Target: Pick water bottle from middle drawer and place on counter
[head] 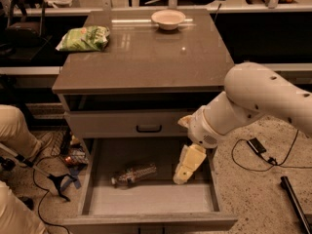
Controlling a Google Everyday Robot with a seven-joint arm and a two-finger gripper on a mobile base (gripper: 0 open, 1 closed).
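Nothing is done yet: my claw (180, 177) hangs in the middle drawer (146, 200), at three o'clock of the untouched water bottle (132, 173). It is apart. Grasp and counter (146, 57) placement remain.

— What do we see on the counter (146, 67)?
— A bag (84, 38) (green, back left) and a bowl (168, 19) at the back; the gripper (182, 176) hangs lower, over the open drawer (146, 199).

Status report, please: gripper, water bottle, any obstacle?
Gripper low over middle drawer, right side. Water bottle lying on its side, left of it, apart. Nothing between them; counter holds snack bag and bowl.
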